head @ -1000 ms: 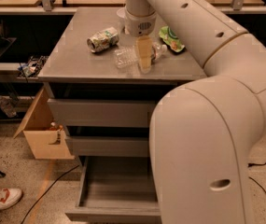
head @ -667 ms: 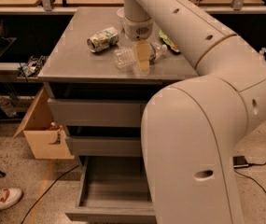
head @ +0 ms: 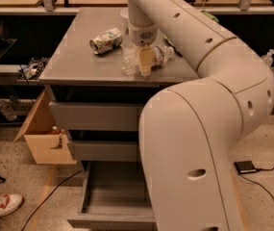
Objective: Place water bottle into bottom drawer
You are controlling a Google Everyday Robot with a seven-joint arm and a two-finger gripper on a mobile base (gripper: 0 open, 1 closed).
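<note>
- Sliding left since a second ago, the fat near part of the arm [head: 189, 153] now hides more of the right side of the drawers. The gripper and the bottle look about where they were.
- Nearest of all, the bottom drawer [head: 84, 191] is pulled out toward the near side, low by the floor. Its right side is behind the arm.
- On the floor at the near left sits a red and white shoe [head: 2, 205]. Over on the right lies a small black box [head: 245, 166].
- The arm goes up from the near side and bends at a round elbow on the right. Then it reaches back to the left over the table, and its end points straight down.
- Above the open drawer are two wider drawers [head: 95, 115], both pushed in. A cardboard box [head: 45, 138] stands just left of them.
- On the grey table top [head: 74, 61] the water bottle [head: 129, 64] lies on its side near the front edge. Its label band is to the right of the gripper.
- The gripper [head: 145, 64] hangs right over the middle of the bottle, down low at it. I cannot tell if the claw is spread, pressed together or pinching the bottle.
- A bit farther and to the left, a crushed can [head: 106, 40] lies on the table, apart from the bottle.
- Far back, a bit of green [head: 208, 16] peeks out from behind the arm.
</note>
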